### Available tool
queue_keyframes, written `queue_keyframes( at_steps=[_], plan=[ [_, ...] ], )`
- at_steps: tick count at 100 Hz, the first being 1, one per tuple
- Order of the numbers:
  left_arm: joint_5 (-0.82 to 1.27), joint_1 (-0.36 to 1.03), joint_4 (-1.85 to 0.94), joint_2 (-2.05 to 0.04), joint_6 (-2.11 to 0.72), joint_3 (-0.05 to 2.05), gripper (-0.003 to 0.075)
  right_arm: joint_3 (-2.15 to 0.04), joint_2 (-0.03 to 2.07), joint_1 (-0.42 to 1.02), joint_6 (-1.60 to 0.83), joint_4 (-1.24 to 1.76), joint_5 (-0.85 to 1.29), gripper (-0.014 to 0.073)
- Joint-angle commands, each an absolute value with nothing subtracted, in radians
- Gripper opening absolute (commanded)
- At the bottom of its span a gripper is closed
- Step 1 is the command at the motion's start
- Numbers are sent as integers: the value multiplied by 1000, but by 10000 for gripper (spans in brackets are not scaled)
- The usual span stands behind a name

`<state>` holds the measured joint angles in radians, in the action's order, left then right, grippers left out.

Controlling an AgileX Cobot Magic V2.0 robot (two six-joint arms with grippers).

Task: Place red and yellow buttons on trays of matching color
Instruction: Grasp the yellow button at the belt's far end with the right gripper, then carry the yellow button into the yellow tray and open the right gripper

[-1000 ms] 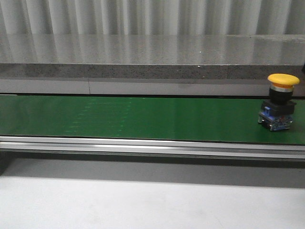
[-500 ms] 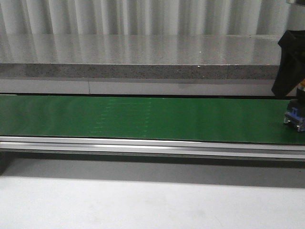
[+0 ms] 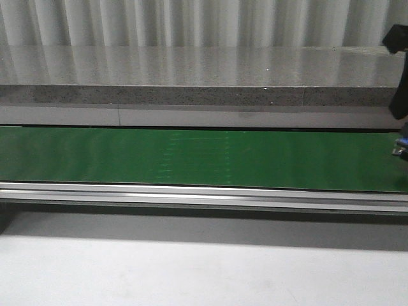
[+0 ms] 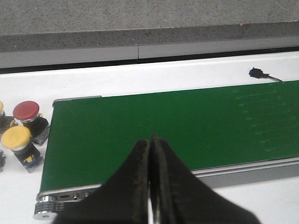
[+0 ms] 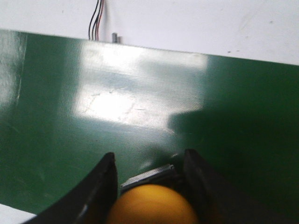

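Off the left end of the green conveyor belt [image 4: 163, 126], on the white table [image 4: 140, 79], a small cluster of push buttons stands upright, caps up: a red button [image 4: 27, 112] and, just beside it, a yellow spare button [image 4: 17, 139], each on a dark body with its long axis vertical; slivers of further buttons are cut off by the picture's border. Over the near rail of the belt hangs the left gripper [image 4: 150, 186], its two black fingers pressed together along their whole length with nothing between them. Across the front view the belt runs as a long bare band, a silver rail [image 3: 204, 194] along its near edge and a grey stone ledge [image 3: 191, 70] behind it. At the far right edge of that view, a dark piece of the right arm [image 3: 399, 70] hangs above the belt, and below it only a small blue-and-metal corner of the yellow button [image 5: 153, 205] shows. In the right wrist view that button is held up off the belt between the fingers of the right gripper [image 5: 152, 179], its rounded cap facing the camera, so its long axis runs upright from the belt toward the wrist. Both fingers flank the cap closely, parted by its width, and they press on it. Behind the belt there, thin wires [image 5: 95, 21] hang against the white surface.
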<state>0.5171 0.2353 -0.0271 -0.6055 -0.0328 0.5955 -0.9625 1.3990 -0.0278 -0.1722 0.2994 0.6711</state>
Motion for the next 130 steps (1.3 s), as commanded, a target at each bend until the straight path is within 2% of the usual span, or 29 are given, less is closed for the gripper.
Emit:
queue_keyframes(
  at_steps=[1, 34, 53, 73, 104, 130],
  plan=[
    [442, 243, -30, -606, -30, 624, -20, -966, 1311, -68, -114, 288, 634, 1],
    [442, 243, -30, -606, -30, 624, -20, -831, 1063, -275, 48, 136, 635, 1],
    [442, 243, -30, -606, -30, 624, -20, -766, 976, -419, 62, 98, 660, 1],
    [442, 243, -30, -606, -30, 624, -20, -743, 975, -541, 71, 16, 706, 1],
    [442, 243, -30, -606, -30, 624, -20, -670, 1004, -730, 145, 0, 595, 1],
    [442, 243, -30, -606, -30, 624, -20, -635, 1130, -770, 151, 0, 450, 1]
  ],
)
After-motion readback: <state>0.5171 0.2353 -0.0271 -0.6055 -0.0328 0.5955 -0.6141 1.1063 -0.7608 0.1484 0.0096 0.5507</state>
